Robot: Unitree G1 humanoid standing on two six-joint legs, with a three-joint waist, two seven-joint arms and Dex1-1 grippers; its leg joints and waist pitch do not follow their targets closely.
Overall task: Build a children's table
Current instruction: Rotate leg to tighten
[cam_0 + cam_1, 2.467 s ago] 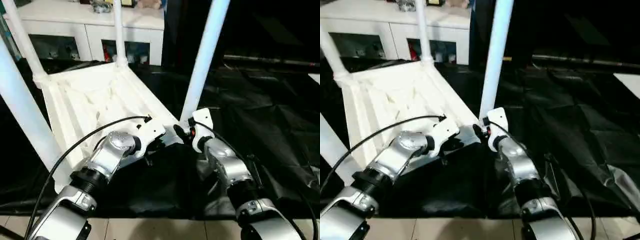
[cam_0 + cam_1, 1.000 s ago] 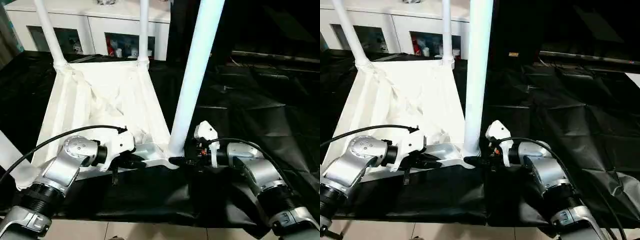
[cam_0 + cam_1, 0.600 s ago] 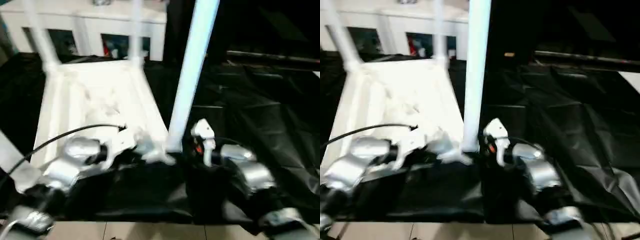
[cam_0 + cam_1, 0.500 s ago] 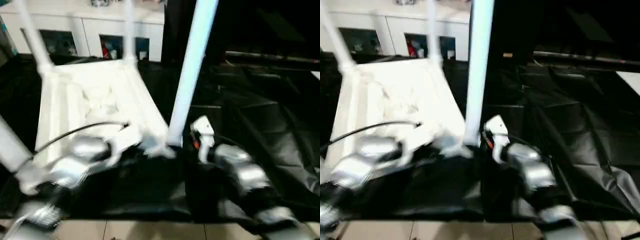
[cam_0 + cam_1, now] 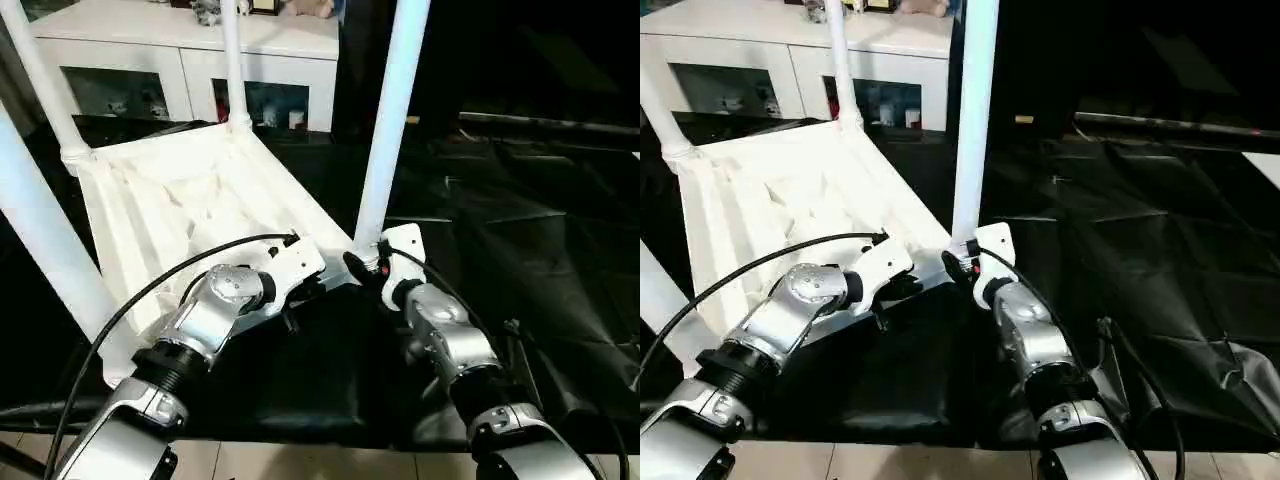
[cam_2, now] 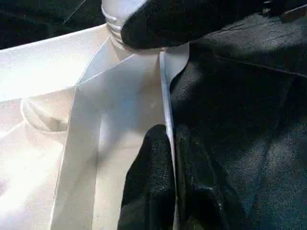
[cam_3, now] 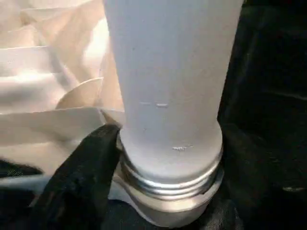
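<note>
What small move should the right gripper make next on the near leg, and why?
Probably turn the leg further into its socket. The right gripper is around the leg's base, and in the right wrist view threads still show above the socket, so it looks not fully seated. The left gripper pinches the top's rim, steadying it.

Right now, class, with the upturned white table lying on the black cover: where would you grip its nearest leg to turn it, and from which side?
Probably low on the near leg, just above its threaded base, coming from the robot's side. The round shaft stands upright and is open there, and the right gripper already straddles it, while the left gripper pinches the tabletop's edge.
</note>
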